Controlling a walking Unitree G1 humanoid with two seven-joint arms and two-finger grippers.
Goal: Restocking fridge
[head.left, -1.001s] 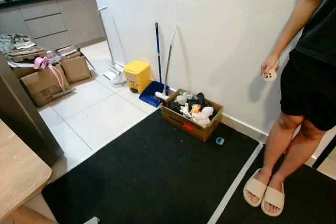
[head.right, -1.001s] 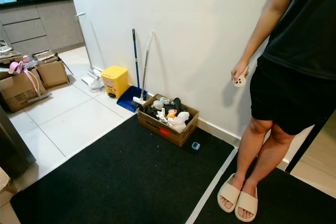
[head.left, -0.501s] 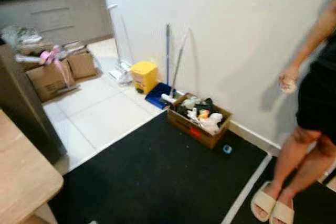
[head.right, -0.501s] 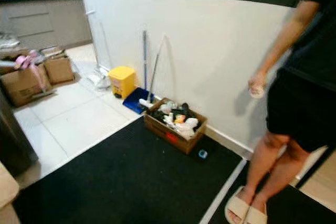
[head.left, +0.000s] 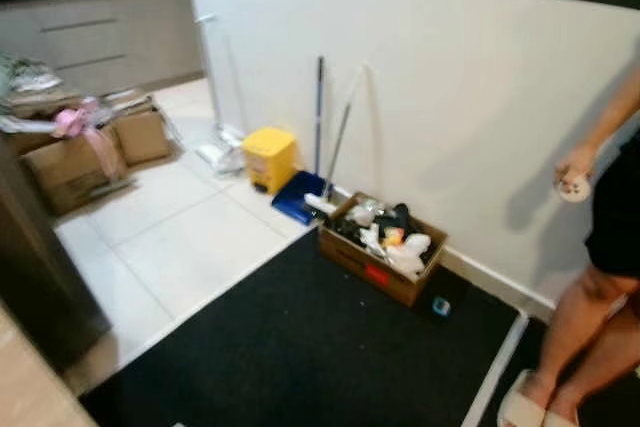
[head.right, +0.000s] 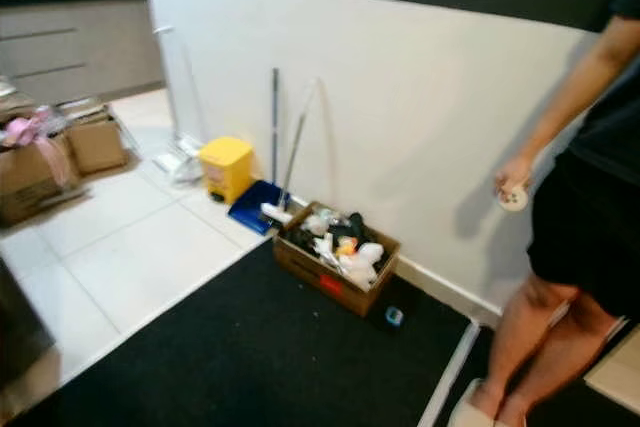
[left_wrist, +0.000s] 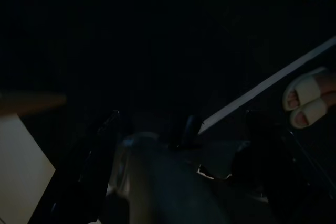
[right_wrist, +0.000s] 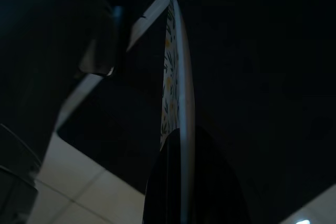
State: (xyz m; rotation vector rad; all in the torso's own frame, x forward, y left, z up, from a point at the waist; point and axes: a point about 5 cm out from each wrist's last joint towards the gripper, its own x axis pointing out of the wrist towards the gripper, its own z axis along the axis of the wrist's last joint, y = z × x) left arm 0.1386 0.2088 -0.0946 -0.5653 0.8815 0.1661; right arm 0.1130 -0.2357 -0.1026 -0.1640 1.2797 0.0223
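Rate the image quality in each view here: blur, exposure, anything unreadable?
Both eye views: evenly lit but motion-blurred, so the cardboard box of clutter is smeared. Left wrist view: nearly black, with pale sandals legible. Right wrist view: dark, with a floral-patterned edge visible.

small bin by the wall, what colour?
Yellow bin, clearest in the left eye view.

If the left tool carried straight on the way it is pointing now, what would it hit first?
Most likely the black mat on the floor. The left wrist view looks down along the left tool onto dark mat, with a white tape line and a person's sandalled feet off to one side. The view is very dark, so depth is uncertain.
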